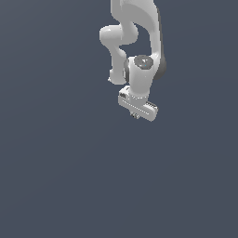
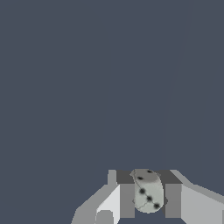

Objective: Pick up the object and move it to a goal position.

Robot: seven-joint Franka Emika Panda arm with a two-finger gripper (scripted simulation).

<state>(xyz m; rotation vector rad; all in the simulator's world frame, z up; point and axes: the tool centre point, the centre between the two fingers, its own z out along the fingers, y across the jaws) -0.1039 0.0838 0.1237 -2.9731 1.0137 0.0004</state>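
Note:
In the wrist view the object (image 2: 148, 192) is a small pale-grey rounded piece with dark dots, sitting between the two grey fingers (image 2: 127, 199) of my gripper (image 2: 148, 197). The fingers press on both of its sides, so the gripper is shut on it. From the exterior view the white arm hangs from above with the gripper (image 1: 135, 114) pointing down; only a tiny dark nub shows under the hand there, and the object itself is too small to make out.
Flat dark blue-grey ground fills both views around the arm. No other items, containers or edges show.

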